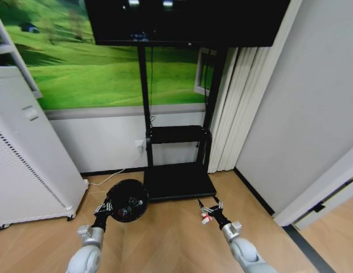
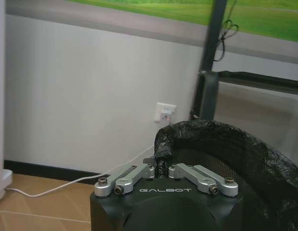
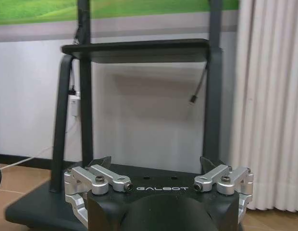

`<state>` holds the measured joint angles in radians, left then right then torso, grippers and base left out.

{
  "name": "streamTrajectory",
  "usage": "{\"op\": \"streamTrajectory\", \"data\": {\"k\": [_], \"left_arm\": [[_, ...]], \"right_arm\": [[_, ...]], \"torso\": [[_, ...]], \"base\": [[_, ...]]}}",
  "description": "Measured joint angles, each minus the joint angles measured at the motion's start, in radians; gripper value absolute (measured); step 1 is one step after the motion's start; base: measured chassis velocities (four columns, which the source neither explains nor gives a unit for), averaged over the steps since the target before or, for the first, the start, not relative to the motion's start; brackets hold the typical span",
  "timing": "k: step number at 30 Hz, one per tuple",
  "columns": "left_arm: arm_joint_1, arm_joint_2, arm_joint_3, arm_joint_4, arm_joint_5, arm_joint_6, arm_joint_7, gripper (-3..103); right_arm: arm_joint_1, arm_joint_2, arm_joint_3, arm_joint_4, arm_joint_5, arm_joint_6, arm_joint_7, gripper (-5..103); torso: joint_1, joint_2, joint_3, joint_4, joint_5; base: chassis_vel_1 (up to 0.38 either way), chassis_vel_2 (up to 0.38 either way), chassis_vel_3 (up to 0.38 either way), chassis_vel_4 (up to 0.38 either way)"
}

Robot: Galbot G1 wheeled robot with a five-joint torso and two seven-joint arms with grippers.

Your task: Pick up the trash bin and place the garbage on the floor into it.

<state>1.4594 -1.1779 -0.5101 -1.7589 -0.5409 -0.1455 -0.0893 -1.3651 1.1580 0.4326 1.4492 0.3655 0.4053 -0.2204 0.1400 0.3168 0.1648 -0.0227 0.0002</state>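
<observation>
The left gripper (image 1: 104, 209) is pinching the rim of the black trash bin (image 1: 128, 200), lower left of centre in the head view, its fingers (image 2: 150, 169) closed narrow on the bag-lined edge. Small litter is lying inside the bin. The right gripper (image 1: 209, 211), lower right of centre, is empty, beside a small red-and-white piece of garbage (image 1: 205, 218) on the floor; in the wrist view its jaws are standing wide.

The trash bin (image 1: 127, 200) is black with a glossy black liner, and small red and green bits show inside it. Behind it, the wall mural (image 1: 102, 68) is bright green grassland above a white lower wall, the stand (image 1: 177, 180) black, the floor (image 1: 165, 239) light wood herringbone
</observation>
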Motion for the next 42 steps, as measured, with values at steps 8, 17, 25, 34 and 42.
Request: {"op": "streamTrajectory", "data": {"k": [8, 17, 25, 34, 42], "left_arm": [[0.004, -0.005, 0.001, -0.001, 0.004, -0.002, 0.002, 7], [0.020, -0.010, -0.009, -0.003, 0.012, -0.010, 0.004, 7], [0.030, -0.011, -0.020, -0.002, 0.017, -0.019, 0.013, 7], [0.053, -0.014, -0.034, 0.036, 0.023, -0.037, 0.025, 7], [0.055, -0.008, -0.056, 0.040, 0.012, -0.040, 0.027, 7]], "right_arm": [[0.005, -0.002, 0.002, -0.028, -0.020, 0.039, -0.005, 100], [-0.004, -0.006, 0.013, -0.052, -0.063, 0.046, -0.022, 100], [-0.001, -0.005, 0.021, -0.092, -0.093, 0.005, -0.017, 100], [0.069, -0.026, -0.012, -0.286, -0.140, -0.045, -0.017, 100], [0.126, -0.020, -0.055, -0.416, -0.176, -0.096, 0.043, 100]], "torso": [[0.000, 0.000, 0.000, 0.0003, 0.0000], [0.000, 0.000, 0.000, 0.0004, -0.0001], [0.000, 0.000, 0.000, 0.0000, -0.0001], [0.000, 0.000, 0.000, 0.0003, -0.0001], [0.000, 0.000, 0.000, 0.0002, -0.0003]], "base": [[-0.150, -0.008, 0.169, -0.046], [0.009, 0.101, 0.000, -0.086], [0.004, -0.024, -0.001, 0.022], [-0.004, 0.043, 0.005, -0.043], [0.001, 0.004, 0.001, -0.006]]}}
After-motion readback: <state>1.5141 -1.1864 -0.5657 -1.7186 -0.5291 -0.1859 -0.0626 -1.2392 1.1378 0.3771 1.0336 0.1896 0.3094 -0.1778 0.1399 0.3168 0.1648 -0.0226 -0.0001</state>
